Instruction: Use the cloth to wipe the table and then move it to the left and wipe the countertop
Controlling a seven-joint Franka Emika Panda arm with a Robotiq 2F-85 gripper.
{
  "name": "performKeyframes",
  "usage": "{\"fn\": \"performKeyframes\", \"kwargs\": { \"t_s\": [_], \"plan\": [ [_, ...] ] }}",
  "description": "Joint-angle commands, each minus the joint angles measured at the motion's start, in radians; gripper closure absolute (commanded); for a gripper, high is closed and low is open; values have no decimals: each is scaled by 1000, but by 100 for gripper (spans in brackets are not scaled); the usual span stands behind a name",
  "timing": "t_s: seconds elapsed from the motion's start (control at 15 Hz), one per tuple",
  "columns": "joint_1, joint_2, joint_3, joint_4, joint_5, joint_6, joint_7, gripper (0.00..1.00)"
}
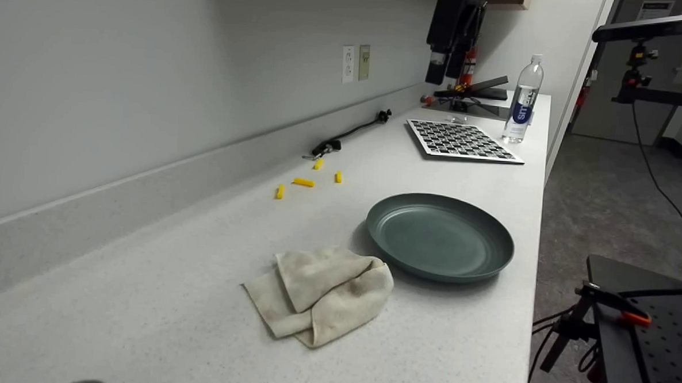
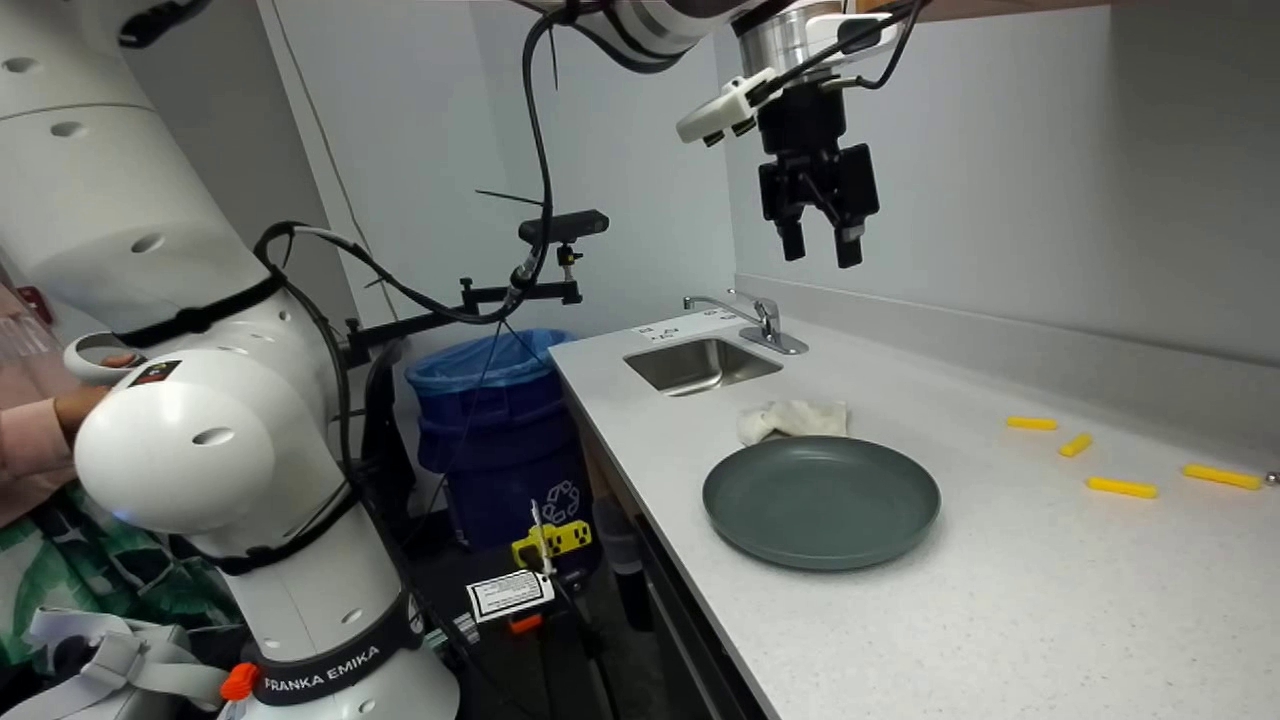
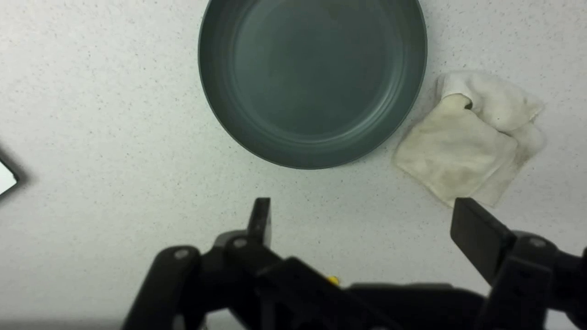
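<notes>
— Black and angular, the gripper (image 3: 362, 202) is held well above the white countertop (image 3: 114, 114). How are its jaws set?

— Wide apart, with white surface seen between the tips.

— And where is the cloth (image 3: 458, 151) found?

— Below, just past one fingertip in the wrist view, where it is spread in loose folds on the countertop.

— What else is seen?

— Ahead of the jaws, close beside the cloth, a dark green plate (image 3: 316, 73); whether they touch cannot be told. Behind the jaws, near the backsplash (image 1: 145, 203), four yellow sticks (image 1: 303, 182) are scattered. Farther off, past the cloth, a steel sink (image 2: 690, 355) is seen.
</notes>
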Motion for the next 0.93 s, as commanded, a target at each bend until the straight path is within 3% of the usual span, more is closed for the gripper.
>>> {"fn": "performKeyframes", "kwargs": {
  "t_s": [0.0,0.4,0.87],
  "plan": [
    [8,18,13,-18,4,13,11,0],
    [40,130,54,-37,9,81,-6,0],
    [109,309,125,42,-37,116,-36,0]
  ]
}}
